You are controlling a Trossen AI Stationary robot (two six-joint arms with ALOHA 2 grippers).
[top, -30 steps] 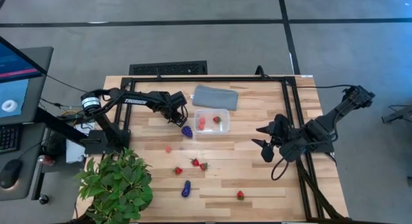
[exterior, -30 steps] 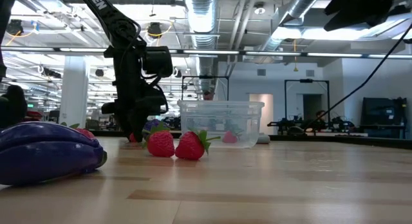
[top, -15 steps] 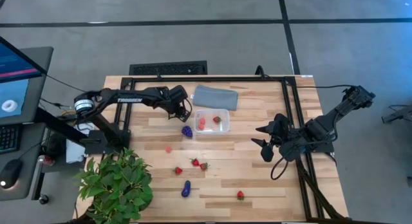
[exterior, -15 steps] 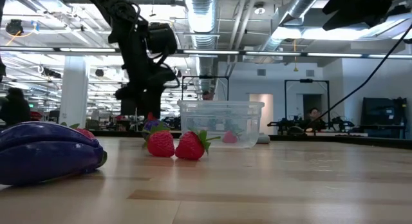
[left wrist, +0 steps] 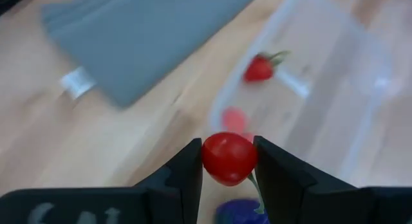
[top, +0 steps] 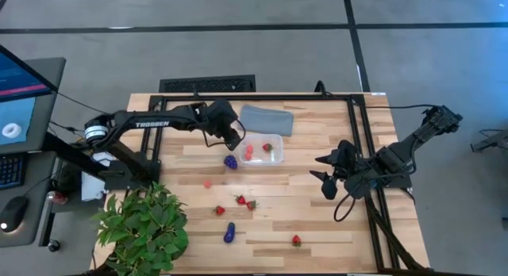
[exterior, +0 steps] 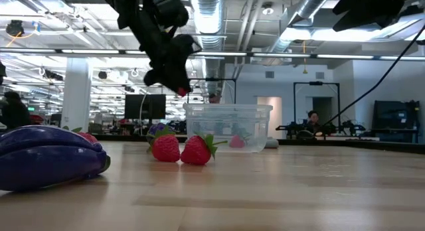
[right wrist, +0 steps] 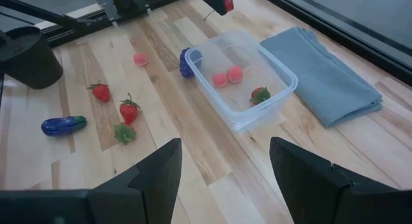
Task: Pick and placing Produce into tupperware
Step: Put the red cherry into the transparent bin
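Observation:
My left gripper (top: 236,139) hangs above the table at the left end of the clear tupperware (top: 279,138), shut on a small round red fruit (left wrist: 228,158). The fruit also shows in the low view (exterior: 180,91). The tupperware holds two pinkish bits (right wrist: 219,80) and a strawberry (right wrist: 259,94). A dark purple piece (top: 230,161) lies on the table against the box's left wall. Strawberries (top: 240,200), a pink bit (top: 207,183) and a purple piece (top: 229,232) lie on the near part of the table. My right gripper (top: 324,173) is open and empty at the table's right. My left gripper pinches the round red fruit by its two opposite sides (left wrist: 209,161) between its two fingers. The fingers slant down from the table's left. The fruit is lifted clear of the table, higher than the tupperware's rim (exterior: 228,107).
A folded grey-blue cloth (top: 266,120) lies just beyond the tupperware. A leafy green plant (top: 143,228) stands at the near left corner. A black frame (top: 357,141) runs along the table's far and right sides. A lone strawberry (top: 296,240) lies near the front edge.
My left gripper has risen from the table beside the purple piece and gone toward the table's right, to the tupperware's left end, carrying the red fruit lifted clear. My right arm has kept still.

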